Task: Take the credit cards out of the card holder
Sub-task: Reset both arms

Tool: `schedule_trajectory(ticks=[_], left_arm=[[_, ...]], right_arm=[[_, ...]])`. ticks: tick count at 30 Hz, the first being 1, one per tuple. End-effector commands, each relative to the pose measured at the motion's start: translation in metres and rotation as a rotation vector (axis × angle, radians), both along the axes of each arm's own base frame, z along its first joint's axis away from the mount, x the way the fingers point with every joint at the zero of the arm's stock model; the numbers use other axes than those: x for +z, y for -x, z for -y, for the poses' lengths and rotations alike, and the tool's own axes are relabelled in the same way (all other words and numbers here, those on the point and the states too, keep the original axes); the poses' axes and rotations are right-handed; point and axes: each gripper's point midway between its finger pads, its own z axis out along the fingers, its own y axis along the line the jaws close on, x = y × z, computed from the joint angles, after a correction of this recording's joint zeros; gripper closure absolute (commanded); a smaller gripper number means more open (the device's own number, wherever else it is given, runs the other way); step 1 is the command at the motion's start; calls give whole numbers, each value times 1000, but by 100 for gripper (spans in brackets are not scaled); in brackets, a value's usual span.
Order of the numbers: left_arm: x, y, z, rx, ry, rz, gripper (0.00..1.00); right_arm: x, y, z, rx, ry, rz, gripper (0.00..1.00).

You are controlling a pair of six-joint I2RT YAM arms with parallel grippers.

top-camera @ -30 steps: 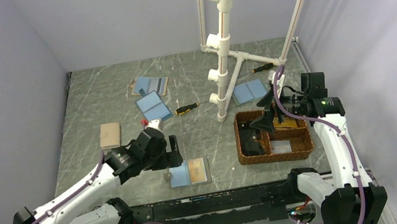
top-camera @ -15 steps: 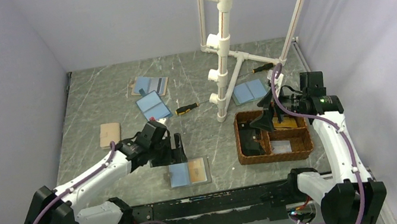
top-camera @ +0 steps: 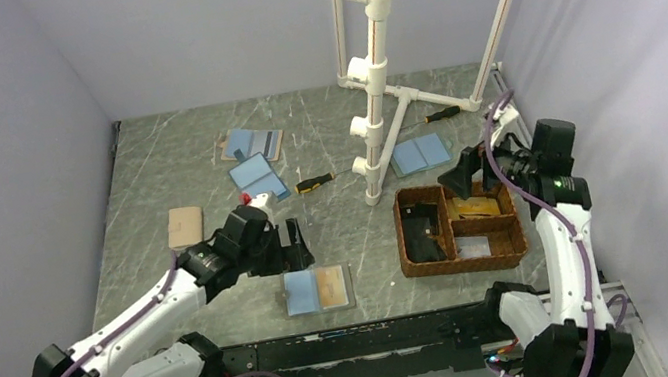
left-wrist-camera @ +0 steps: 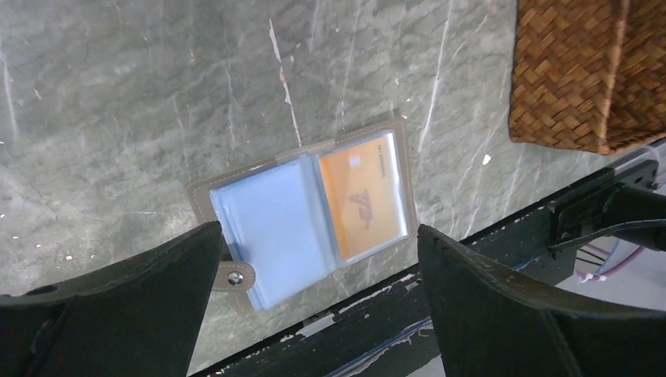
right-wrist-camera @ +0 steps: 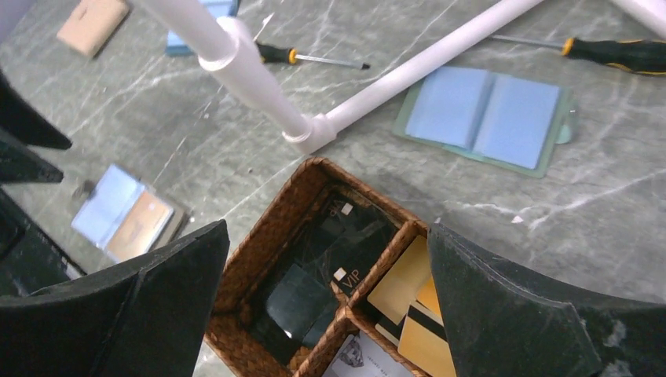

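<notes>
The card holder lies open and flat near the table's front edge, light blue inside with a tan border. An orange credit card sits under the clear pocket of its right leaf; the left leaf shows only blue. My left gripper hovers open just behind and above the card holder, with nothing between its fingers. My right gripper hangs open above the back of the wicker tray, holding nothing.
The wicker tray holds black cards, gold cards and a white card. Other open blue holders and a shut tan holder lie behind. Two screwdrivers flank a white pipe stand.
My right gripper has drawn back and to the right from over the tray. The left arm shifted, its gripper staying open just behind the card holder.
</notes>
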Motion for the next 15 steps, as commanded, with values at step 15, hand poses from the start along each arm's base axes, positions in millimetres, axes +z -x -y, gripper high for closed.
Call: schedule_trajectory(ticks=[15], left_arm=[[37,11,-9,5,150,143,1]], right_arm=[[28,-12,36,-242,-87,80,0]])
